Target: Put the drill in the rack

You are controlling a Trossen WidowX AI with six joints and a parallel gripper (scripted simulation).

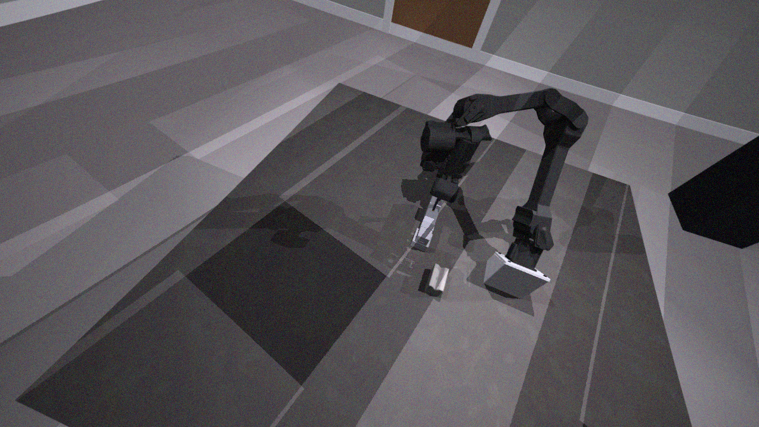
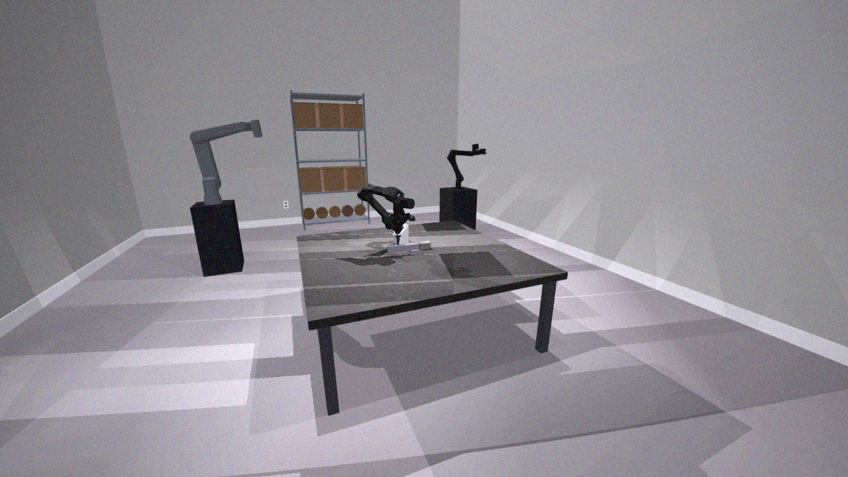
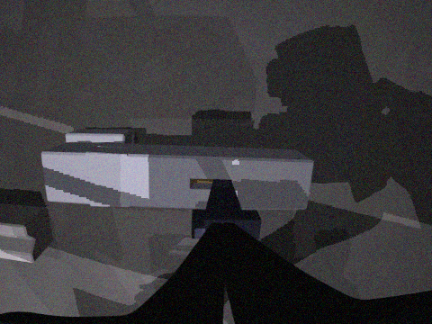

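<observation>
Matte black links make up the arm, which arches over the desk (image 1: 222, 340) from a pale, wedge-shaped base block (image 1: 512, 279) with a bright top edge. Its hand (image 1: 432, 204) points steeply down, fingers clenched tight together with nothing between them. In the wrist view the two fingers read as one flat black wedge tapering to a blunt tip, and that tip lies against the near face of a long, pale grey box-shaped fixture (image 3: 175, 176). A thin yellowish slot (image 3: 201, 184) shows on that face just beside the tip; whether it is the key or part of the drill cannot be told, and the drill itself cannot be made out clearly in any view. From the top camera the same fixture (image 1: 424, 230) appears as a narrow, light, blocky bar lying directly under the hand.

Just beside it, toward the base block, sits the rack (image 1: 436, 279), a small whitish cradle with a shallow curved trough and dark end faces. It lies apart from the fixture and holds nothing.

Desk surface is dull grey, faintly mottled, crossed by hard-edged bands of light and shadow. The exterior view shows its thin dark slab top on square black legs (image 2: 327, 370)
</observation>
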